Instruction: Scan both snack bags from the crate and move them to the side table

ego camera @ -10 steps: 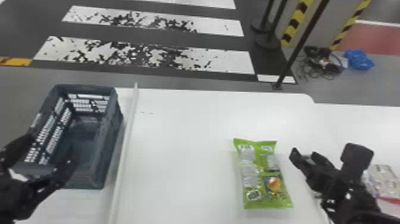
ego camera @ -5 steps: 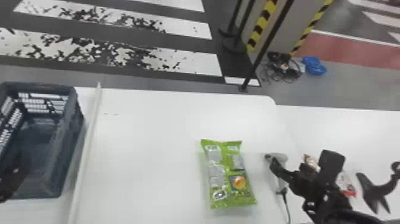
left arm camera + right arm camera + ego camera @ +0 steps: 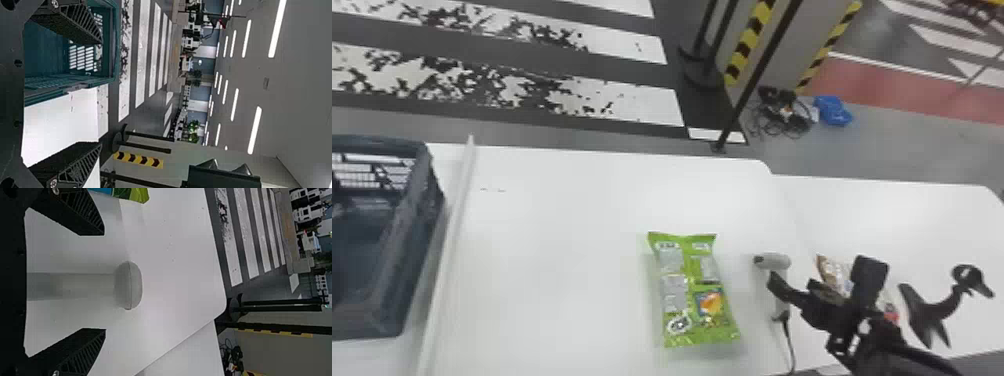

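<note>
A: Location of the green bag [image 3: 694, 295]?

B: Flat on the main counter [image 3: 557, 250], between the crate [image 3: 422, 220] and the scanner [image 3: 774, 262], apart from both. Laid with printed panels up, probably to expose a code without flipping.

A: And the right hand [image 3: 104, 282]?

B: Set wide, with fingers to either side of the scanner's handle. Cannot confirm contact. Probably spread for a grip there, to leave the scanner's head free for aiming.

A: State of the left hand [image 3: 101, 94]?

B: Also wide, holding nothing, near the crate. Perhaps kept there to stay out of the scanning area.

A: Anything on the side counter [image 3: 907, 220]?

B: Noted: a brown-and-white pack [image 3: 832, 272], apparently on it, partly hidden behind the right arm [image 3: 887, 350]. Possibly put there after scanning, as the first of two; cannot verify.

A: Judgement on next step?

B: Close on the handle, lift, aim at the green bag. Afterwards, set down the scanner and carry the bag over. Watch the cable [image 3: 788, 340] below the handle: might snag. Expect soft, glossy film: might crease or throw glare during the read.
</note>
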